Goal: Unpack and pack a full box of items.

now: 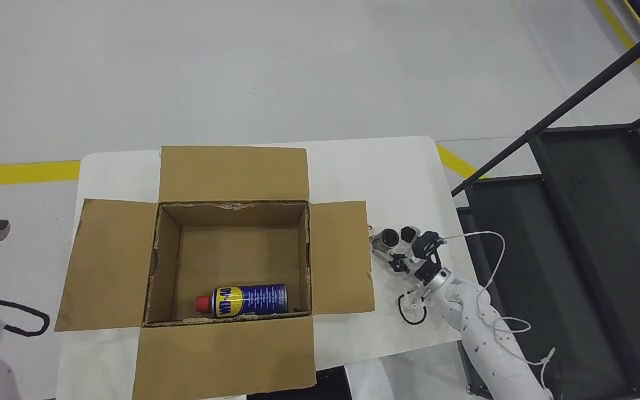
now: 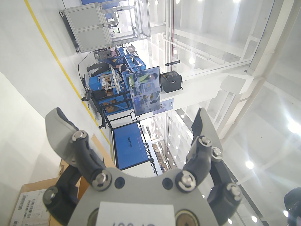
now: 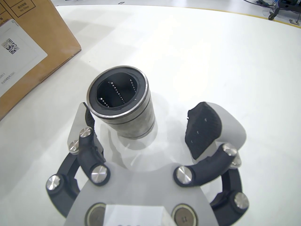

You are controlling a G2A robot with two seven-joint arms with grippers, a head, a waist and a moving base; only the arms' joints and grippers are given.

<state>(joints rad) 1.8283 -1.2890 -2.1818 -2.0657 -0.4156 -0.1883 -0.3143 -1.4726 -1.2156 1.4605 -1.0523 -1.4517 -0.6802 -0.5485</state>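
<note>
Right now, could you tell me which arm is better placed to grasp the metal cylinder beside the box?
Right, probably: the right gripper stands open around the upright metal cylinder; the left gripper points up toward the ceiling.

The brown cardboard box (image 1: 235, 175) is matt, fibrous. The grey steel cylinder (image 3: 131, 118) has a brushed sheen, black plastic liner. The white table (image 3: 188, 59) is smooth, faintly glossy. The pad (image 3: 203, 128) of the right end effector (image 3: 145, 118) is rough, black.
</note>
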